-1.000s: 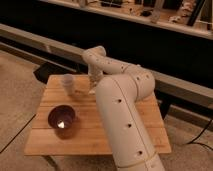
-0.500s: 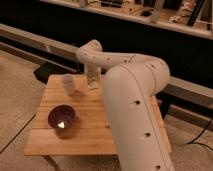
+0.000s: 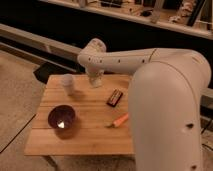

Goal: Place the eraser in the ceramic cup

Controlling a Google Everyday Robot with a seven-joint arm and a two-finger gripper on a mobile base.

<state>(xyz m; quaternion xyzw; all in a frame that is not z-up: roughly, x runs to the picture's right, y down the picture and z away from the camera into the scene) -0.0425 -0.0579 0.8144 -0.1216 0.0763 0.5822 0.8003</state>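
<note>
- The ceramic cup: small, pale white, no handle showing; it stands upright near the far left corner of the desk.
- The eraser: cannot be made out anywhere on the desk.
- The hand: closed, pointing down at the desk's far edge, just right of the cup and apart from it.

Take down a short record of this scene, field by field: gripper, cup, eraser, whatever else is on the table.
gripper: shut, well above the far side of the table, just right of the ceramic cup
ceramic cup: upright, far left of the table
eraser: cannot be made out
bowl: dark, near left, in front of the cup
black bar: flat, right of centre
orange carrot-shaped piece: in front of the bar
table: wooden
</note>
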